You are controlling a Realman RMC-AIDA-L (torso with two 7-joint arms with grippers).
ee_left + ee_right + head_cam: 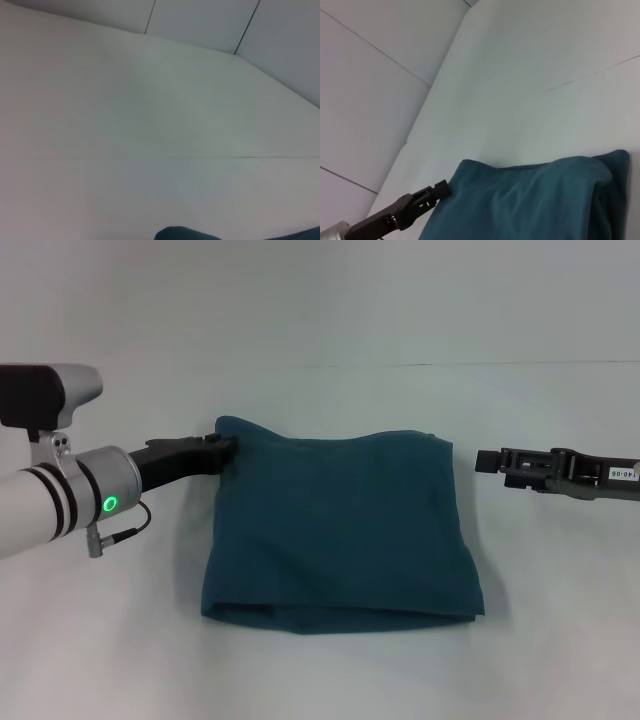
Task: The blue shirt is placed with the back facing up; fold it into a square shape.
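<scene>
Blue shirt [345, 530] cloth lies in the middle of the head view on the white table [330, 670], already gathered into a compact, roughly square bundle: layered edges show along its lower side, where a fold line runs just above the bottom hem, and no sleeve or collar sticks out. Its upper left corner rises in a small hump instead of lying flat, and the upper edge is rounded and a little puffy — the right wrist view shows the same soft bulge along that edge.

At that raised corner sits the left gripper [224, 448], reaching in from the left of the frame with its black tip touching the cloth. Whether its fingers are pinched on the fabric or merely resting against it I cannot tell, since the tip is buried in the corner. The left wrist view gives only bare table and a sliver of dark cloth at its bottom edge.

The right gripper [484, 461] hangs at the right of the frame, level with the shirt's upper edge and near it but apart from it, a gap of table between them. It carries nothing; whether its fingers are parted or together does not show from this angle.

By my reading the folding is nearly complete. What seems left is settling the lifted corner, letting go, and perhaps smoothing the top edge so the square lies flat.
</scene>
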